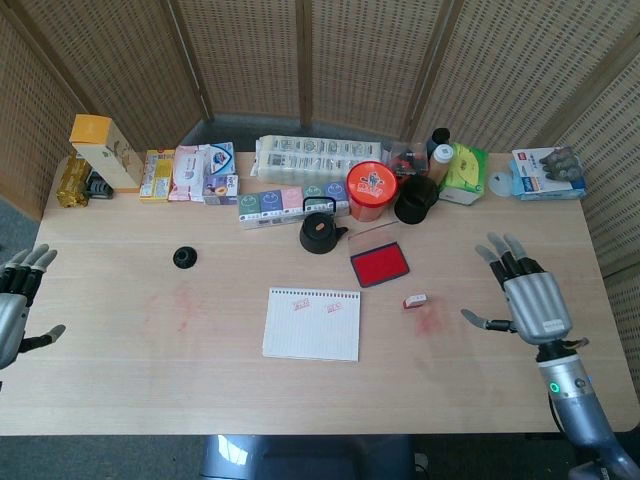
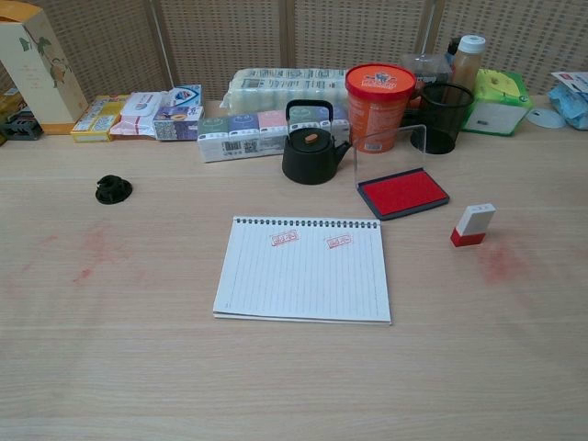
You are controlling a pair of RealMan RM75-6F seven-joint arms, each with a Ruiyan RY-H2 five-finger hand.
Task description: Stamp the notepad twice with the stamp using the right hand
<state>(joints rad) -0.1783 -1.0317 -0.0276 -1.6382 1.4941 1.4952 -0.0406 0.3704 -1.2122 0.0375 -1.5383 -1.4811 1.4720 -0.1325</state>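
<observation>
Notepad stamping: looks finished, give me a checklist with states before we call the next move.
1. Two red stamp marks on the notepad: ok, both near the top edge.
2. Stamp released: ok, stands on the table to the right of the notepad, nothing touching it.
3. Right hand empty, fingers spread: ok.
4. Left hand clear of the work: ok, open at the far left table edge.
5. Ink pad lid: not ok, open.
6. Print legibility: cannot tell, too small.

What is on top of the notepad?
Two red stamp marks sit near the top of the notepad. Nothing else rests on it. The pages underneath are covered.
</observation>
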